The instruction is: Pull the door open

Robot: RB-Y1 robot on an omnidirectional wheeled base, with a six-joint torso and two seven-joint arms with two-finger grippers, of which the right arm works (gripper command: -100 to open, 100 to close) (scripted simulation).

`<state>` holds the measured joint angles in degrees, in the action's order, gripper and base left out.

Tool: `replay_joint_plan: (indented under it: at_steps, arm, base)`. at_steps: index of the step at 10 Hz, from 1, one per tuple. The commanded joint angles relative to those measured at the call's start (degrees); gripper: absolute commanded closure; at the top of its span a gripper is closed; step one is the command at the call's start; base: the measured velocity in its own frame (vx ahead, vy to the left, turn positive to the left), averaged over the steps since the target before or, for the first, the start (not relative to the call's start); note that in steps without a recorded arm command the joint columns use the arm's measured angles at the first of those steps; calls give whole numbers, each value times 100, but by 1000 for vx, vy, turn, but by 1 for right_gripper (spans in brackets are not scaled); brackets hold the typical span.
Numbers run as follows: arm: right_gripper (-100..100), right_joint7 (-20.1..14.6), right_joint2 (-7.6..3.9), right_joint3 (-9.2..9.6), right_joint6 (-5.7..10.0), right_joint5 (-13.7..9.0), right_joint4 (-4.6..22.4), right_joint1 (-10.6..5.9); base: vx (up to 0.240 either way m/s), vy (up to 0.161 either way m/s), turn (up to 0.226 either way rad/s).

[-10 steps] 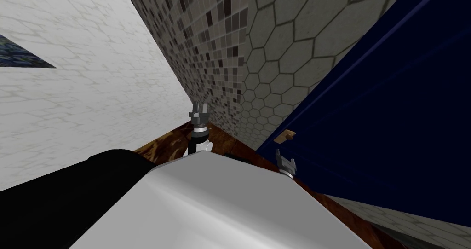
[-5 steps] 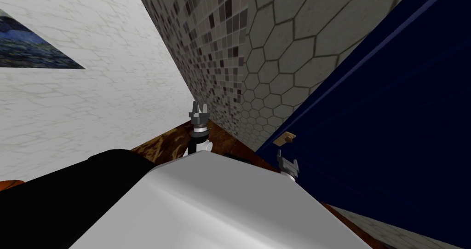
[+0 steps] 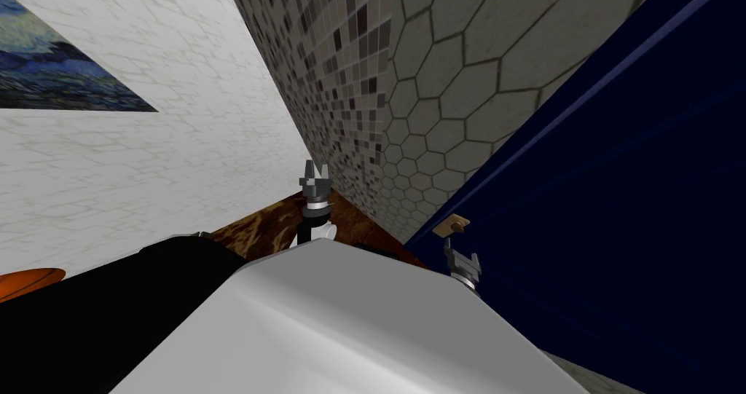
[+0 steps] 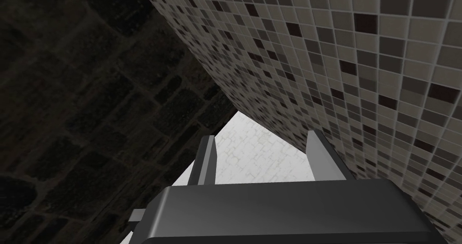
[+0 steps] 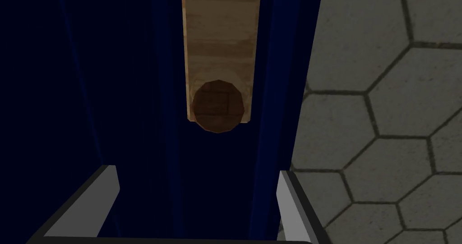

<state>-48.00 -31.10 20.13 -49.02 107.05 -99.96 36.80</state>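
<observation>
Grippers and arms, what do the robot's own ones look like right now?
The left gripper and right gripper each have two thin, light grey, blade-like fingers on a dark boxy body. The left forearm is dark with white bands.

Looking steeply down and rolled from the head onto mosaic wall point(image 3: 342, 84), hex-tiled wall point(image 3: 466, 69) and dark blue door point(image 3: 619, 193); from the right wrist, close and square onto that door's brown knob point(image 5: 218, 105), also seen small from the head; from the left wrist, along the same mosaic wall, perhaps upward.
</observation>
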Motion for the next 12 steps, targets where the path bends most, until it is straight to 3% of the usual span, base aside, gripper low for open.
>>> replay_joint_plan:
  at_steps: [1,4,5,6,11,12]
  arm:
    - [-100,-106,-116,-162,114,-160,158,-154]
    - [-100,-328,-359,-444,278,-419,421,-370]
    - [-100,-253,-299,-389,251,-375,377,-349]
    - [100,-253,-299,-389,251,-375,377,-349]
    - [100,-253,-299,-389,251,-375,377,-349]
    - [100,-409,-292,-416,409,-556,420,-364]
  base:
    - [194,-4,80]
    - [179,-12,53]
    - [73,-14,14]
    - [-6,-1,-21]
    - [-15,1,2]
    - [-3,2,-24]
